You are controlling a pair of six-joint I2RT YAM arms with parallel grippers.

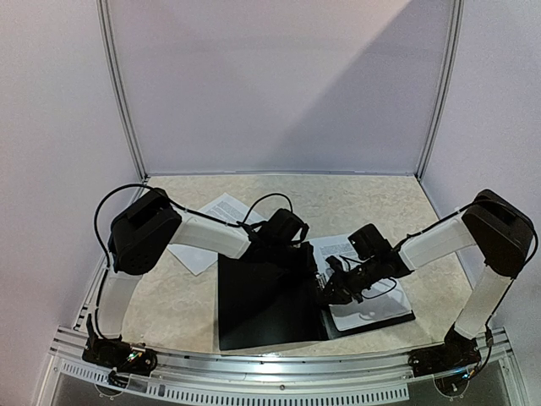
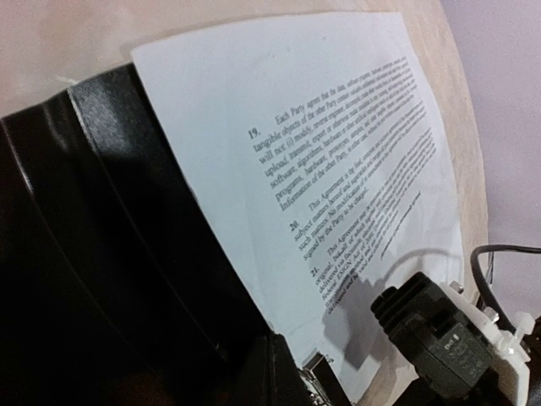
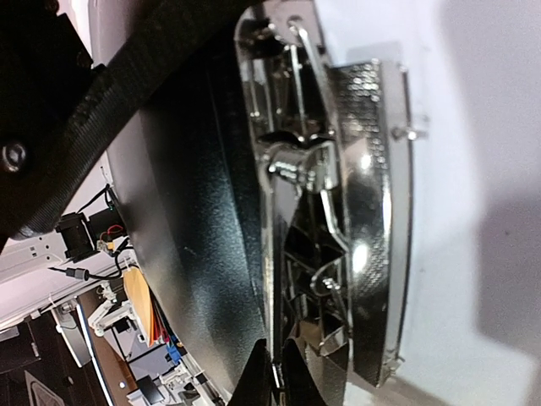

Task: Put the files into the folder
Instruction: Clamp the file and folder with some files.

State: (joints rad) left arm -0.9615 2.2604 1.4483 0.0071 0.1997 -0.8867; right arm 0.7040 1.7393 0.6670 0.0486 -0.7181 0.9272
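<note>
From above, we see the folder (image 1: 266,304) lying open near the front of the table (image 1: 380,203). The left gripper (image 1: 303,254) is clenched at its far edge, and the right gripper (image 1: 328,292) is closed tight by the spine. The files (image 1: 376,315) lie on the folder's right half, and a loose sheet (image 1: 221,211) lies behind the left arm.

In the left wrist view, printed pages lie beside the black cover.

In the right wrist view, the metal clip (image 3: 338,211) fills the frame, and we cannot tell whether it is gripped.

folder (image 1: 270,304): black, slight sheen | clip (image 3: 330,220): shiny metal | files (image 2: 296,127): matt white paper | table (image 1: 372,199): speckled matt
</note>
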